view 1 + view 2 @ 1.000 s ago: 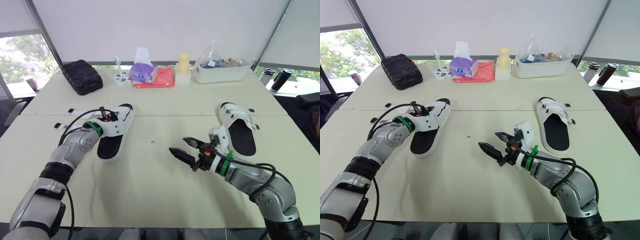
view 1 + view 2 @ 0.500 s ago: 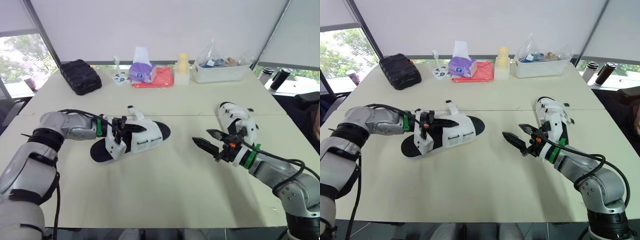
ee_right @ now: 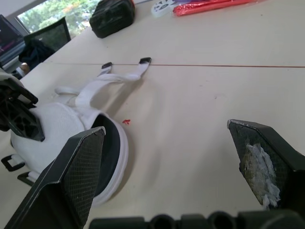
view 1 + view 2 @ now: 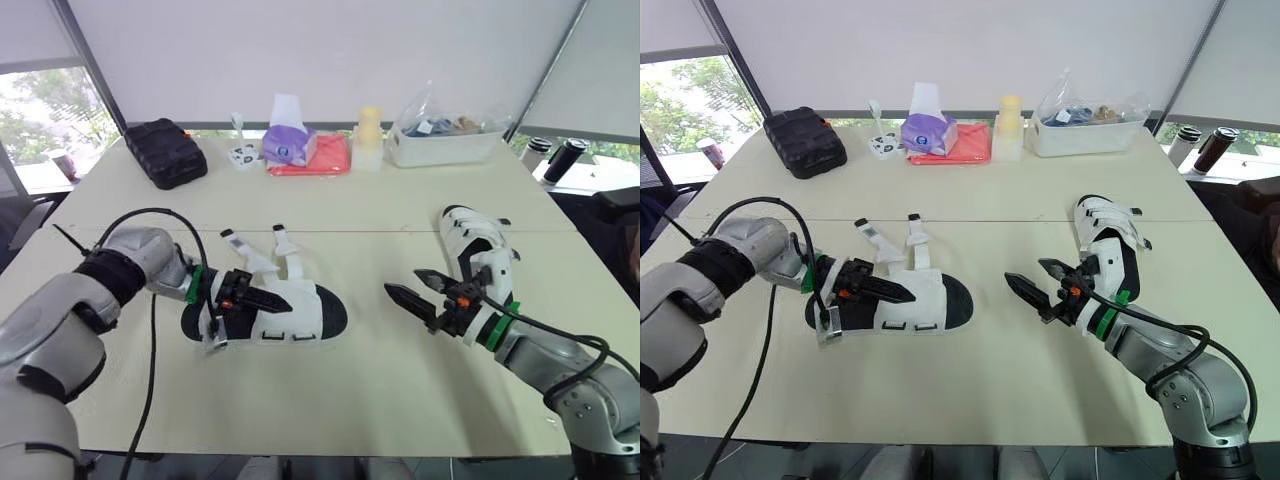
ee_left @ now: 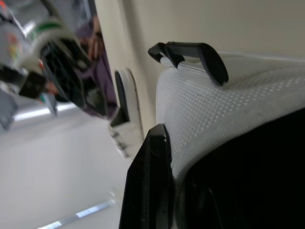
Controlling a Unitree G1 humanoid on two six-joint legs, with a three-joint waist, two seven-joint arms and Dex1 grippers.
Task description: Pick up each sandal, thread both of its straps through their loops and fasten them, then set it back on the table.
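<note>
My left pincer [image 4: 902,295] is clamped on the upper of the white mesh sandal with a black footbed [image 4: 932,312], which lies on the cream desk [image 4: 970,380] with its long axis running across me, toe pointing toward my right side. What matters for the next move is that my right pincer [image 4: 1025,272] hangs well above the desk with its fingers spread wide and nothing in them, just off that toe and facing it, so it is the free one and the nearer to take a strap. The two loose white straps [image 4: 872,240] trail off the far side of the sandal, raised off the desk and pointing away from me, so the right arm would have to reach past the toe to get them. A black plastic loop [image 5: 190,50] sits on the mesh close to my left fingers. The second white sandal [image 4: 1110,245] lies beside my right forearm, lengthwise away from me. The black zip case [image 4: 805,140] and clear plastic tub [image 4: 1090,130] sit well apart at the far edge, so I judge nothing blocks the reach.
</note>
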